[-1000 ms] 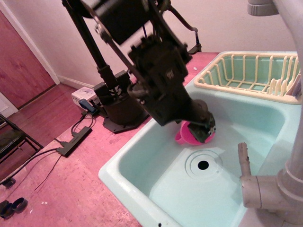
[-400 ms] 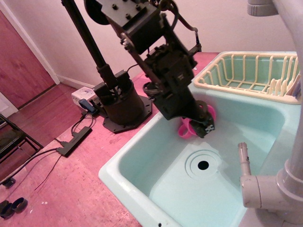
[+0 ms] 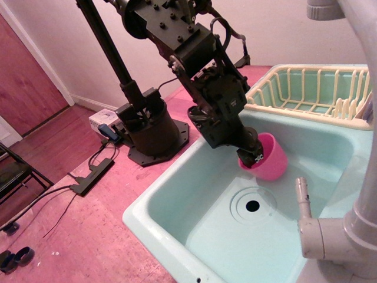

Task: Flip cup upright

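The bright pink plastic cup (image 3: 270, 157) rests in the pale green sink (image 3: 177, 194), tilted with its rounded base towards the lower right. My black gripper (image 3: 253, 154) reaches down into the basin from the upper left and is open at the cup's rim on its left side. The cup's handle is out of sight and its opening faces the gripper. The cup rests beyond and to the right of the drain (image 3: 253, 206).
A yellow dish rack (image 3: 306, 91) stands on the sink's far right corner. A grey tap and pipe (image 3: 330, 230) stand at the near right. The robot's base (image 3: 150, 132) sits on the red countertop to the left, beside cables and a power strip (image 3: 91, 175).
The gripper has moved down and swung the cup right. The cup has turned to show more of its rounded outer wall.
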### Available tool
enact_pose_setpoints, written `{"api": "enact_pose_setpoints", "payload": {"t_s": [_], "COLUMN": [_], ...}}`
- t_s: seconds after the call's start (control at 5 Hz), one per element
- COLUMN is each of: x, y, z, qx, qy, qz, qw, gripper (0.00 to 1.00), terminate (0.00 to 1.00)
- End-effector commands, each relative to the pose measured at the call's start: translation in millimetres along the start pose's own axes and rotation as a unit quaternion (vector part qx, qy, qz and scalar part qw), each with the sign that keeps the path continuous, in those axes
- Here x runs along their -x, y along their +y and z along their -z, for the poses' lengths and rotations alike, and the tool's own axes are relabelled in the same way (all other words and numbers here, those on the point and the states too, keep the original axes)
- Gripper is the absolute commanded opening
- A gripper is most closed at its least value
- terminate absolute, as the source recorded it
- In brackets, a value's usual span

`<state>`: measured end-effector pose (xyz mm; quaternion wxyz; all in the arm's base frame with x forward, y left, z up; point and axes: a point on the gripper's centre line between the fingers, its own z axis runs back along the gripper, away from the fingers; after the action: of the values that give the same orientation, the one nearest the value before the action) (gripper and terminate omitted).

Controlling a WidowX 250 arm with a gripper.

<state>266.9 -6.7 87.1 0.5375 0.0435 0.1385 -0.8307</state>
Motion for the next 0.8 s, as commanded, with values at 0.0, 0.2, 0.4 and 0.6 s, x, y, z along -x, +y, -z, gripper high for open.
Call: {"api": "enact_pose_setpoints", "payload": {"t_s": [0.0,0.2,0.4,0.6], "x": [1,-7,-11,6], "y": [-1,11,38,59], "z": [0,2,-8,-32], "qx": [-0.014,-0.054,-0.108,-0.149], "qy": [0.007,0.007,-0.001,0.020], "qz": [-0.004,-0.069,-0.157,-0.191], "qw": [0.9999,0.9962,0.9817,0.9701], "gripper": [1.00,0.00,0.00,1.00], "terminate": [0.00,0.00,0.00,0.00]}}
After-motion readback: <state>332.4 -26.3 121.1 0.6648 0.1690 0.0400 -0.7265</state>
